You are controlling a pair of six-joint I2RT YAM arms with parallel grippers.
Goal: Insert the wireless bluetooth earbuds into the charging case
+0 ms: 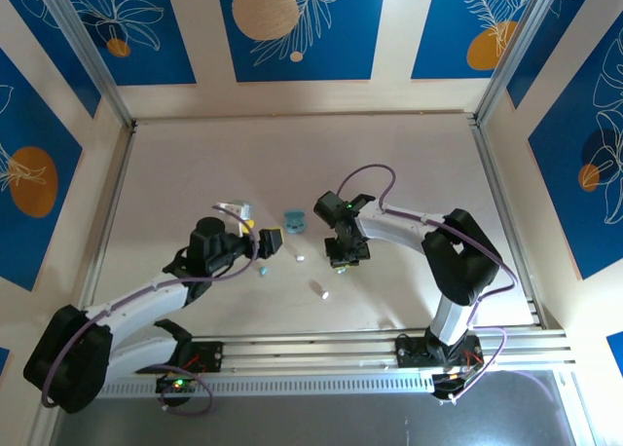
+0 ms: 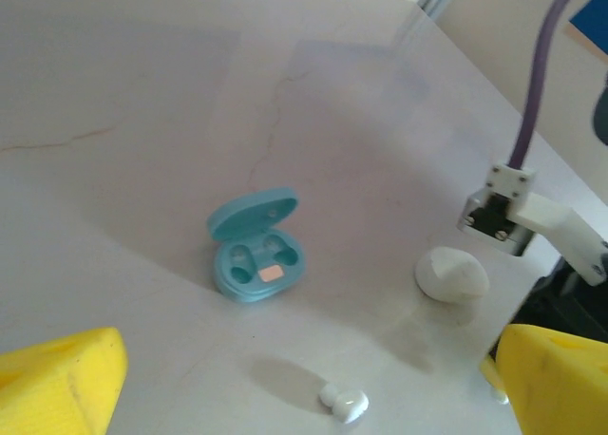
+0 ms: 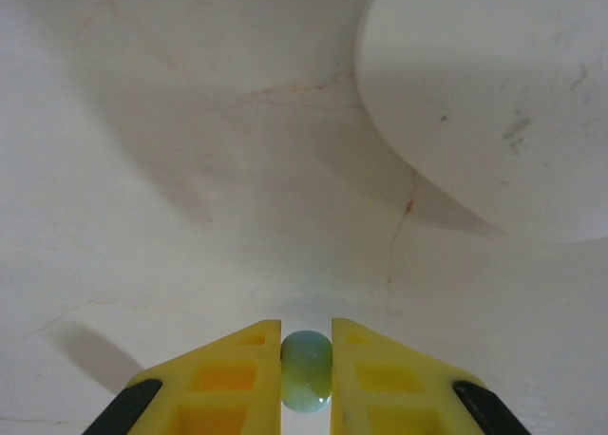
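Two yellow fingers (image 3: 233, 373) of the right gripper (image 3: 306, 332) are pinched together on a light blue earbud (image 3: 306, 368), which sits between their tips over the pale table (image 3: 142, 169); whether it touches the surface cannot be told. Just ahead of that gripper, up and to the right in its wrist view, lies the white case (image 3: 494, 103), a smooth closed oval resting on the table.

On the other arm, the left gripper (image 2: 309, 359) has its fingers (image 2: 57, 383) spread wide apart with nothing between them. A white earbud (image 2: 344, 404) lies loose on the table close in front of them. Farther out stands the blue case (image 2: 256, 250), lid tipped up and both wells showing, well apart from the white case to its right.

From above, the blue case sits between the two grippers, and a second white earbud (image 1: 321, 292) lies nearer the arm bases, apart from everything else.
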